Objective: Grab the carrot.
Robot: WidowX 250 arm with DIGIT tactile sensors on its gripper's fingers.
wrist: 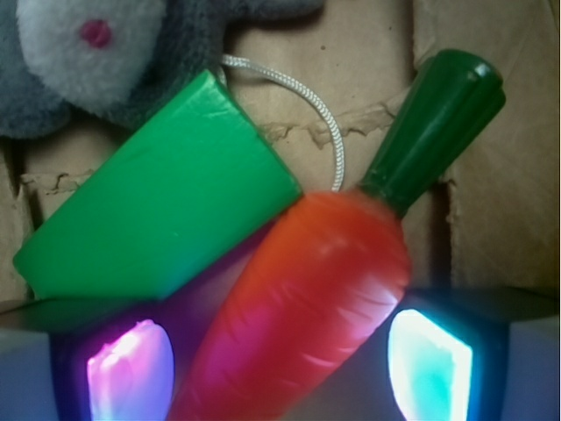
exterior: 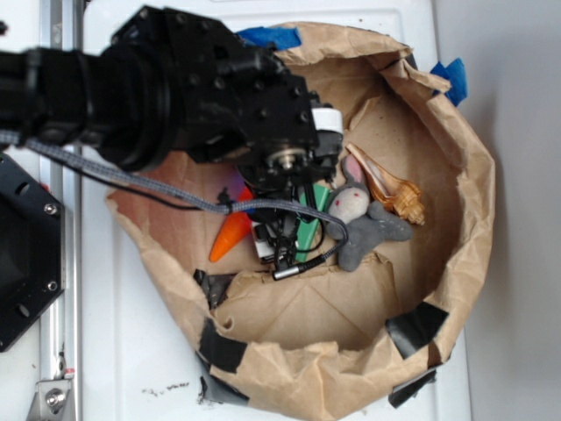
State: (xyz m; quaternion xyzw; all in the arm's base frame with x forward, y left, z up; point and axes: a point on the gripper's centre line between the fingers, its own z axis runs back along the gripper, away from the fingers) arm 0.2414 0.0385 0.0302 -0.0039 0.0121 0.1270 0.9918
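Note:
The carrot [wrist: 307, 289] is bright orange with a dark-green stem cap [wrist: 434, 123] and lies slanted on brown paper. In the wrist view its thick body sits between my gripper [wrist: 280, 364] pads, the pink-lit one [wrist: 130, 368] on the left and the cyan-lit one [wrist: 429, 364] on the right. A narrow gap shows on each side, so the gripper is open around the carrot. In the exterior view only the carrot's tip [exterior: 230, 235] pokes out to the left from under the gripper [exterior: 276, 241].
A green block [wrist: 158, 210] touches the carrot's left side. A grey plush rabbit [exterior: 355, 210] and a brown striped seashell [exterior: 390, 186] lie to the right. All sit inside a crumpled brown paper wall [exterior: 465, 175]. A white cord [wrist: 311, 101] runs by the stem.

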